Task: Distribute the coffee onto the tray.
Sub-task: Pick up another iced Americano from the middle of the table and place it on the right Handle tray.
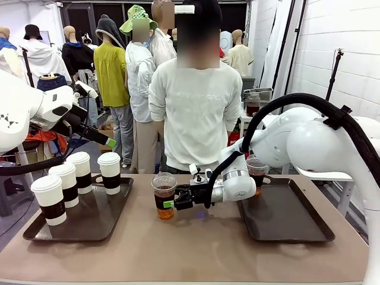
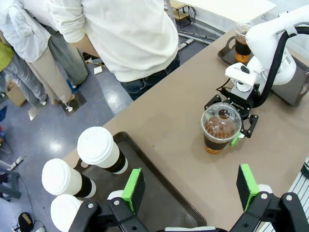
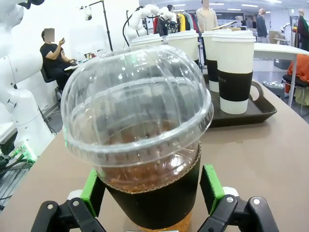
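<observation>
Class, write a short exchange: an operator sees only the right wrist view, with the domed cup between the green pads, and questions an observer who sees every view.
Operator: Is there a tray behind this camera?
Observer: Yes, a dark tray lies to the robot's right of your domed cup.
Operator: Anything on it?
Observer: A second domed cup, at its far left corner.
Operator: And the left gripper?
Observer: Open, above the near edge of the paper cups' tray.
</observation>
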Robot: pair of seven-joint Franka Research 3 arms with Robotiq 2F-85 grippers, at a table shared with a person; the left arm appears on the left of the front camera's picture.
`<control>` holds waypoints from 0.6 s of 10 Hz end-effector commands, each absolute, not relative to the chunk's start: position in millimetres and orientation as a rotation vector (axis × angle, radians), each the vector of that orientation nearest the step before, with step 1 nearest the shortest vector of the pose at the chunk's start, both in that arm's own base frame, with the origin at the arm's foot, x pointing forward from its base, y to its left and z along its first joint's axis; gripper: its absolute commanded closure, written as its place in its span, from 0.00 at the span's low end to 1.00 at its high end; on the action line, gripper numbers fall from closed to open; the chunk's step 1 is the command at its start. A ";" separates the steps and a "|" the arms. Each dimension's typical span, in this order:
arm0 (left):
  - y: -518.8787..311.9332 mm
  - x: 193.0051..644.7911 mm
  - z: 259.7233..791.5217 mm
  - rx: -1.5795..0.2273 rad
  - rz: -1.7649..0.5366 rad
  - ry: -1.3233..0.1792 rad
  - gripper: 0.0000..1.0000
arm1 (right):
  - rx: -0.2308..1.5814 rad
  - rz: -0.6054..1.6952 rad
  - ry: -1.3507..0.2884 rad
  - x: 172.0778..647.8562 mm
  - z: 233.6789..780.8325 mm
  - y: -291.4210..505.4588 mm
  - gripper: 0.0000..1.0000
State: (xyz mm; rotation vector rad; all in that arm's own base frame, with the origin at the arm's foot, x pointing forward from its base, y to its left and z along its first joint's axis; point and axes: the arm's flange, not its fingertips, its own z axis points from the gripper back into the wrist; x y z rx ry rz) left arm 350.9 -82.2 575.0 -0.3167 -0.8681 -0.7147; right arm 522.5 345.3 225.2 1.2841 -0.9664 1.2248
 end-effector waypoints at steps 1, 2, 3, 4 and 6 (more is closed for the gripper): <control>-81.6 351.3 574.6 -0.339 -0.717 -0.868 0.00 | 1.276 1.202 -0.963 529.4 221.8 360.1 0.00; -81.6 351.3 574.6 -0.339 -0.717 -0.868 0.00 | 1.262 1.193 -0.965 530.7 219.1 362.6 0.00; -81.6 351.3 574.6 -0.339 -0.717 -0.868 0.00 | 1.265 1.194 -0.964 531.3 218.6 364.4 0.00; -81.6 351.3 574.6 -0.339 -0.717 -0.868 0.00 | 1.278 1.188 -0.957 531.7 218.0 365.1 0.00; -81.6 351.3 574.6 -0.339 -0.717 -0.868 0.00 | 1.318 1.150 -0.933 529.3 220.7 364.4 0.20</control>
